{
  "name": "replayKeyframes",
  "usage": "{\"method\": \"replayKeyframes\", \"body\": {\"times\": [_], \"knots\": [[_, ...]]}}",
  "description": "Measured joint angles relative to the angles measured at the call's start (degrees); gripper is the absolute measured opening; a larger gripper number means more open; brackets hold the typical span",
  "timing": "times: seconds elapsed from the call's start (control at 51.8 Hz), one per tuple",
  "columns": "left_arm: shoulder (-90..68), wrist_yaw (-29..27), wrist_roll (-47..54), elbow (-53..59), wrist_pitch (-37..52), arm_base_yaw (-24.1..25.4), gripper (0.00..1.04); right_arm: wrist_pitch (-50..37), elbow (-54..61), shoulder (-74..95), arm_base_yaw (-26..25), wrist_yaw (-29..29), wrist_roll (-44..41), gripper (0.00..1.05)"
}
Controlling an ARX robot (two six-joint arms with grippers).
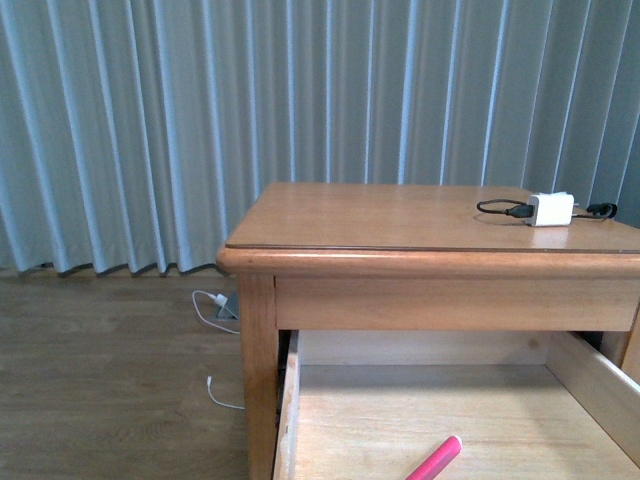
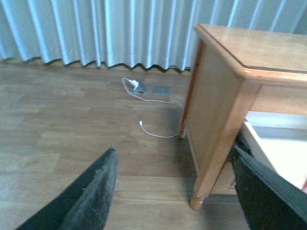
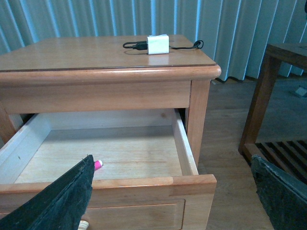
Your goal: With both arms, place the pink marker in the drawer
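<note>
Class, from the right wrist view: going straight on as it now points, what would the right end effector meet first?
The right end effector would probably meet the open drawer first, near its side wall; depth is unclear.

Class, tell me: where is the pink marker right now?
In the front view, the pink marker lies on the pale floor of the open drawer, near its front panel, below the nightstand top.

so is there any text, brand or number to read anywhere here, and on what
None can be read.
The charger shows a plain white face.
The marker in the drawer shows only pink; any print is too small to tell.
The nightstand wood bears no label.
</note>
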State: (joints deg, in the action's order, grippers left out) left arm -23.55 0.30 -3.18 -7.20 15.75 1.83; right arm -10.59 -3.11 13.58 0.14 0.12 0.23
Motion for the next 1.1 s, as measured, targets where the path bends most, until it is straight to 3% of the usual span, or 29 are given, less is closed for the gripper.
{"method": "replayKeyframes", "body": {"times": [0.116,0.27,0.328,0.695,0.811,1.1], "knots": [[2.16,-0.04,1.70,1.51,-0.11,-1.66,0.54,0.00,0.00,0.00,0.00,-0.02,0.00,0.96],[6.25,-0.28,2.47,3.63,-2.03,-1.75,0.13,0.00,0.00,0.00,0.00,0.00,0.00,0.96],[7.26,-0.26,2.47,4.04,-2.64,-1.75,0.04,0.00,0.00,0.00,0.00,0.00,0.00,0.96],[13.90,-0.31,2.80,5.90,-5.86,-1.75,0.04,0.02,0.00,0.00,0.00,0.00,0.00,0.96],[22.18,-0.28,2.80,5.88,-15.17,-1.77,0.04,0.02,0.02,0.00,0.00,0.04,0.00,0.96],[23.26,-0.31,2.82,5.88,-15.63,-1.79,0.04,0.04,0.02,0.00,0.00,0.00,0.00,0.96]]}}
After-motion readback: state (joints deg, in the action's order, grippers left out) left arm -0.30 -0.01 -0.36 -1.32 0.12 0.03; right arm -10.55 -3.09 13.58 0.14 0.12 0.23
